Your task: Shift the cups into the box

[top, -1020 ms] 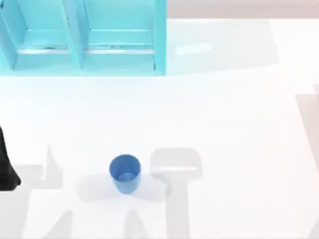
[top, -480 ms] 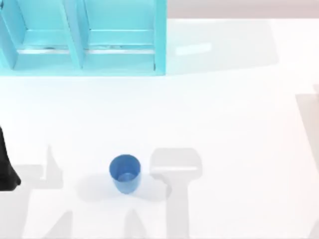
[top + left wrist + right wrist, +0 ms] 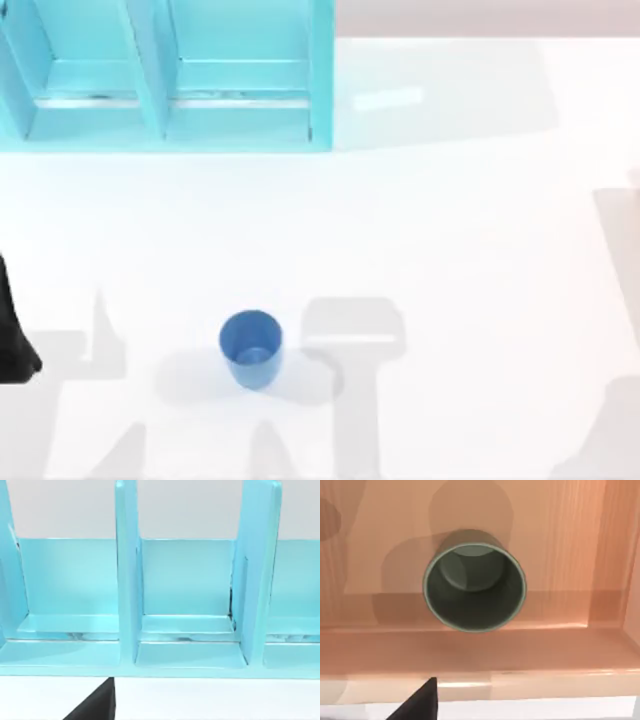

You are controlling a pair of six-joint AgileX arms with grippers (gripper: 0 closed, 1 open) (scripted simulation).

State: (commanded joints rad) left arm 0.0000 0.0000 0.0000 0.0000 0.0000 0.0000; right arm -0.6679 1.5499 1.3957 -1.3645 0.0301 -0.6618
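Right gripper, a dark wedge at the edge of the right wrist view, hangs above the box; whether it is wide or narrow cannot be told. Directly below it the grey cup stands upright, mouth up, on the box floor, close to the near wall. Left gripper faces the cyan rack, its state likewise impossible to tell; the left arm sits at the table's left edge. The blue cup stands upright on the table, front and left of centre, well apart from the rack and not yet in the box. Judged progress: one cup in, one to go. Principal hazards: (a) a right gripper rising off-line may clip the grey cup's rim and tip it against the wall; (b) the blue cup is smooth and tapered, so an off-centre or high pinch may let it slide down or topple; (c) the left wrist camera looks at the rack rather than the blue cup, so an approach begun from here may arrive misaligned; (d) the blue cup carried low may strike the box wall or land on the grey cup.
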